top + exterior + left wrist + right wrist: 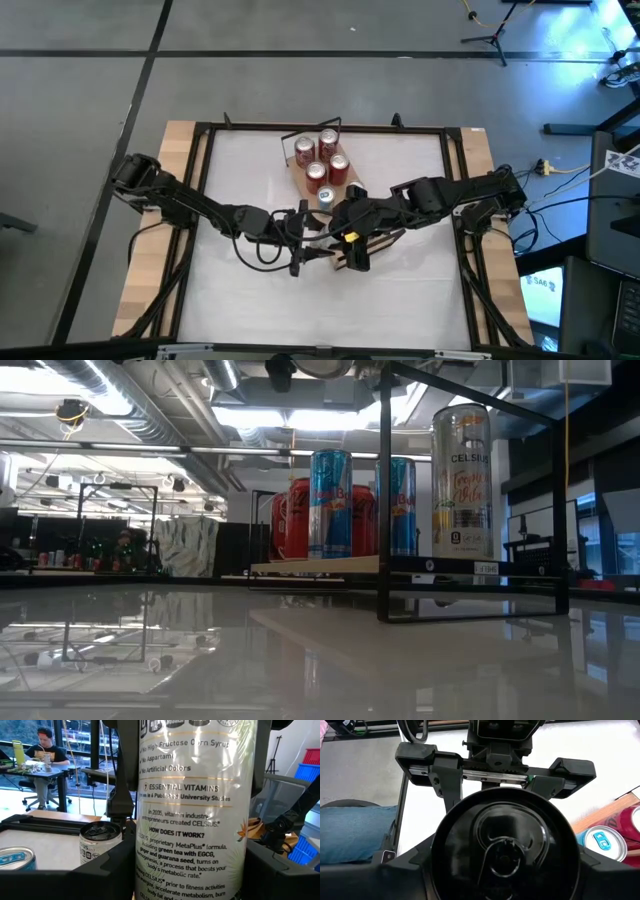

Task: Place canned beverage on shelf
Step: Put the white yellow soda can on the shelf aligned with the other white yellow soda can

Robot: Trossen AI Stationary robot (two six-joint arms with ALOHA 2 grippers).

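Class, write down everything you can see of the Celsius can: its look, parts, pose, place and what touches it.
The Celsius can is tall, slim and silvery, apparently metal. It has orange lettering on the front and dense black print about vitamins on the back. Its top is dark, with the pull tab flat and unopened. It is upright near the middle of the table, in front of the shelf. The left gripper clamps its sides, and the right gripper sits over its top.

Tall can — reads "CELSIUS", "ESSENTIAL VITAMINS".
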